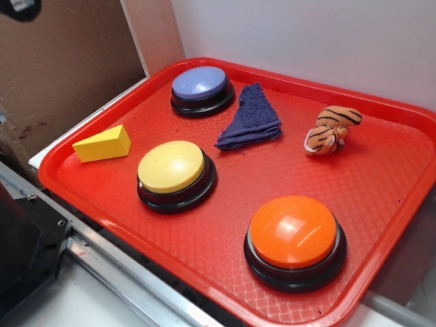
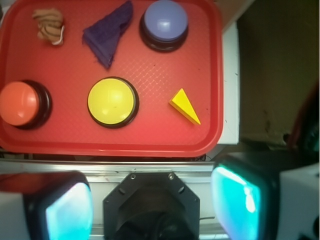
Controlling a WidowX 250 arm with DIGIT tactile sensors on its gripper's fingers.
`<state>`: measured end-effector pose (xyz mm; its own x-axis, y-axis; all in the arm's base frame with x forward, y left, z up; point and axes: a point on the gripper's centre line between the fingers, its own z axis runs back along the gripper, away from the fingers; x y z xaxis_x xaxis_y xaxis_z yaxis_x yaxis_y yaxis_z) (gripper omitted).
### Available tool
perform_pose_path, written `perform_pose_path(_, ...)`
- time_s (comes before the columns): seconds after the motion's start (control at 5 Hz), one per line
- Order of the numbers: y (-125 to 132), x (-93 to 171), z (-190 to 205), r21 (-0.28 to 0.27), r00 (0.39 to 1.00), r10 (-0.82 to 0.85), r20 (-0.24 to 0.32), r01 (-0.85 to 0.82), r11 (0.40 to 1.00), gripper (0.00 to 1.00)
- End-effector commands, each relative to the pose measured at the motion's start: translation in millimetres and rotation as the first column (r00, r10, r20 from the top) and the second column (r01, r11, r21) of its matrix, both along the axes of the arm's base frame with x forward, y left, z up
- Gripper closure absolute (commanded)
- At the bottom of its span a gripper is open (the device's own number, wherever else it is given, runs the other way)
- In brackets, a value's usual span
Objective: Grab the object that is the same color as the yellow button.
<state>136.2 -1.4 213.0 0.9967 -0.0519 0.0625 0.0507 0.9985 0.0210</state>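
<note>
In the exterior view you are looking at no readable writing anywhere. The yellow wedge (image 1: pixel 103 144) is lying matte and plain at the left edge of the red tray (image 1: pixel 381 204), just beside the yellow button (image 1: pixel 172 167) (same colour, paler dome).

In the wrist view the wedge (image 2: pixel 184 105) is sitting right of the yellow button (image 2: pixel 112 101), untouched. The gripper (image 2: pixel 152 200) is hanging off the tray, its fingers (image 2: pixel 239 200) standing wide apart.
</note>
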Motion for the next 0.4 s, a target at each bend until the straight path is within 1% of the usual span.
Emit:
perform_pose_path(0.0,23.7,24.0,-47.9,0.035,0.991,-0.088,-0.098,0.092,0.995,0.0)
perform_pose_path(0.2,28.6,36.4,-71.4,0.029,0.983,-0.134,-0.129,0.138,0.99,0.0)
